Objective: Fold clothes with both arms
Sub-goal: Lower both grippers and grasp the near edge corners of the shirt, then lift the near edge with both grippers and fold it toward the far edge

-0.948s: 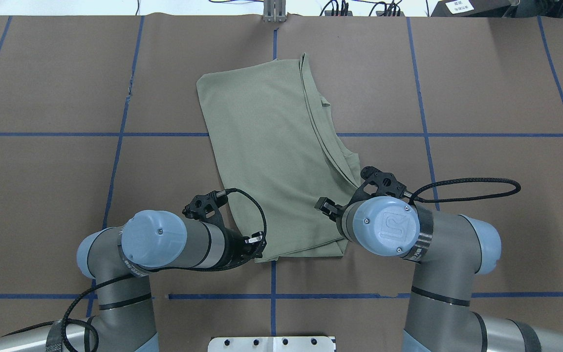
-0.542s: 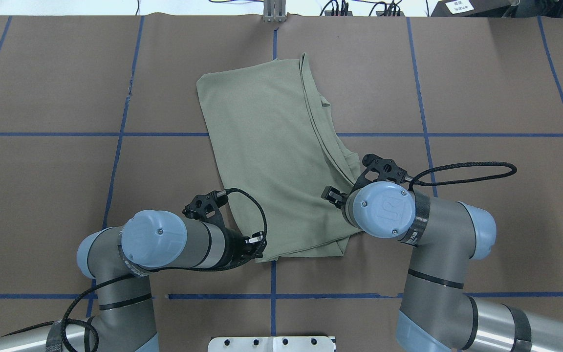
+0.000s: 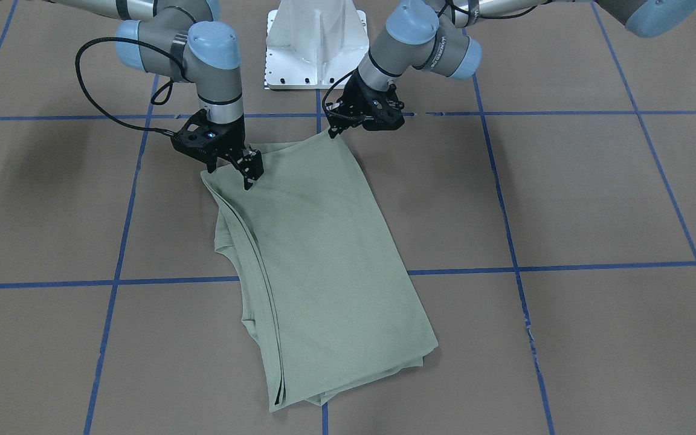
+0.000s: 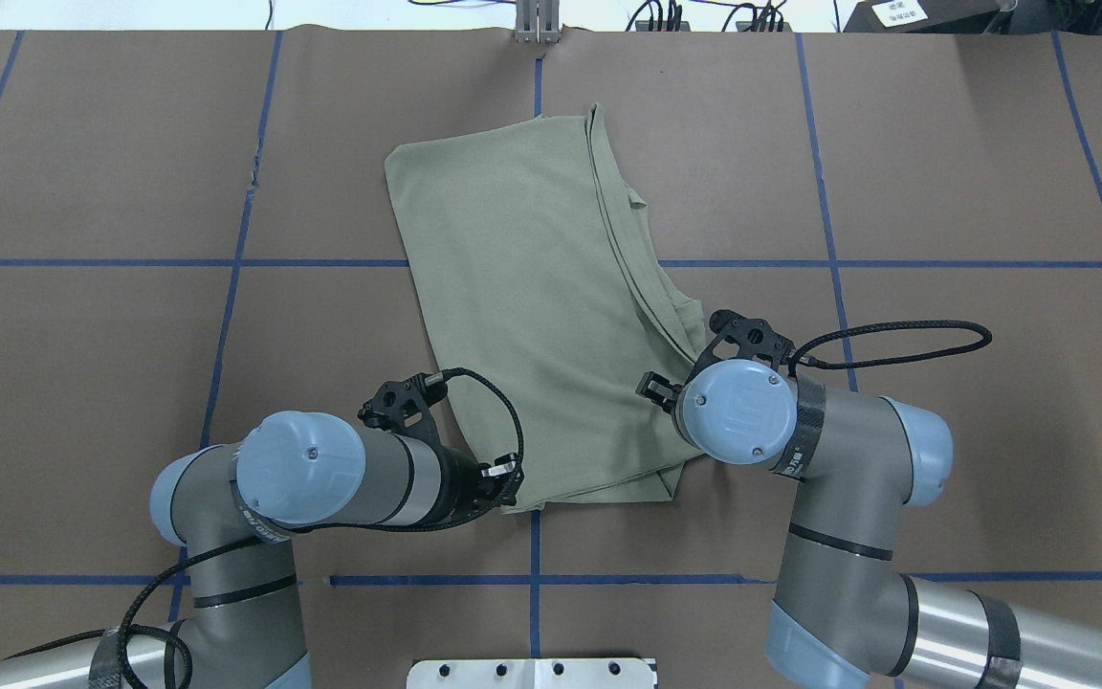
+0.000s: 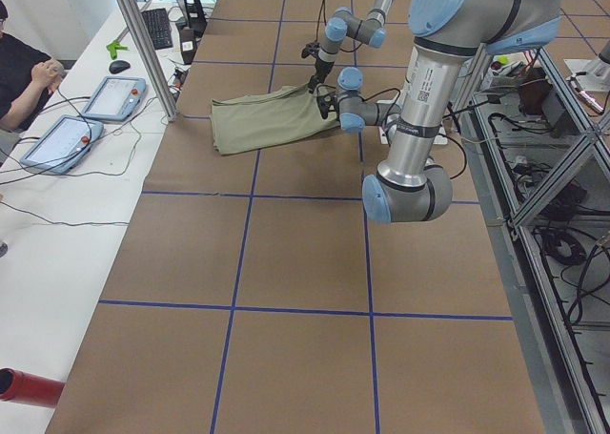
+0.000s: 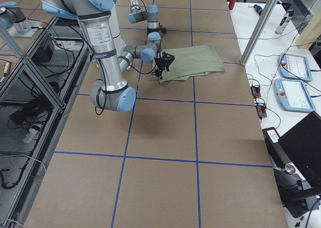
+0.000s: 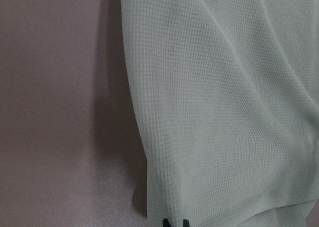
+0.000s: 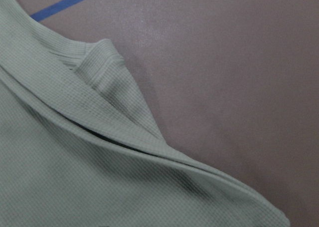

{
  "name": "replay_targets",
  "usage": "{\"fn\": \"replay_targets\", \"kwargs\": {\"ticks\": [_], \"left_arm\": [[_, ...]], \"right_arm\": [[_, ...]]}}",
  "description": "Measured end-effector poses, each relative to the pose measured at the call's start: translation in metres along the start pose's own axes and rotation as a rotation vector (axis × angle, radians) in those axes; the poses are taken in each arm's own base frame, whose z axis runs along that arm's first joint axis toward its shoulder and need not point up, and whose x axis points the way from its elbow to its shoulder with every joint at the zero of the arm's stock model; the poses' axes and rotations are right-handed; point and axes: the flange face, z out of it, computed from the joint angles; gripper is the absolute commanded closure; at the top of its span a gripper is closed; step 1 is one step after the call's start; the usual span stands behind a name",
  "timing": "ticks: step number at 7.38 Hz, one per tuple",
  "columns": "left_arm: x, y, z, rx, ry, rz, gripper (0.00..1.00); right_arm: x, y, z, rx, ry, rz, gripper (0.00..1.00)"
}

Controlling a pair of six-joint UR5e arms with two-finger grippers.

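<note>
Shirt: the sage-green knit shirt lies on the brown paper table, folded into a long slanted band running straight out from the white base pedestal; one short edge faces the pedestal
Left gripper: at the pedestal-side corner on the robot's left, fingers pressed together on that corner, which is drawn up to them
Right gripper: at the other pedestal-side corner, fingers down on the stacked layers; they stand spread, not yet pinching the cloth
Just changed: the right wrist has drawn away from the pedestal and inward over the shirt, and the cloth beside it now bulges a little; the left arm has held its place
Meaning: the right side seems to be about to take hold so both corners can carry this edge away from the pedestal; the lift looks not yet begun
Edges: layered edges run down the robot's-right side, a ribbed piece peeking out; the end farthest from the pedestal lies flat, its layers slightly offset
Open room: bare paper all round the shirt, also beyond its far end
</note>
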Motion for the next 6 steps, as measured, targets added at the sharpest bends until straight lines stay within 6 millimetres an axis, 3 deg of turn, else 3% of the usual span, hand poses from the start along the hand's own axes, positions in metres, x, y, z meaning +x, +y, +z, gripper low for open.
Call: {"fn": "replay_targets", "kwargs": {"ticks": [1, 3, 5, 6], "left_arm": [[0.0001, 0.0, -0.0001, 0.0, 0.0, 0.0, 1.0], [0.0001, -0.0001, -0.0006, 0.001, 0.0, 0.0, 1.0], [0.0007, 0.0, -0.0019, 0.001, 0.003, 0.0, 1.0], [0.0013, 0.0004, -0.0029, 0.0, 0.005, 0.001, 1.0]], "right_arm": [[0.0005, 0.0006, 0.0028, 0.001, 0.005, 0.0, 0.15], [-0.0013, 0.0016, 0.002, 0.0, -0.002, 0.01, 0.64], [-0.0048, 0.0033, 0.0032, -0.007, -0.03, 0.047, 0.84], [-0.0057, 0.0037, 0.0046, -0.009, -0.037, 0.067, 1.0]]}}
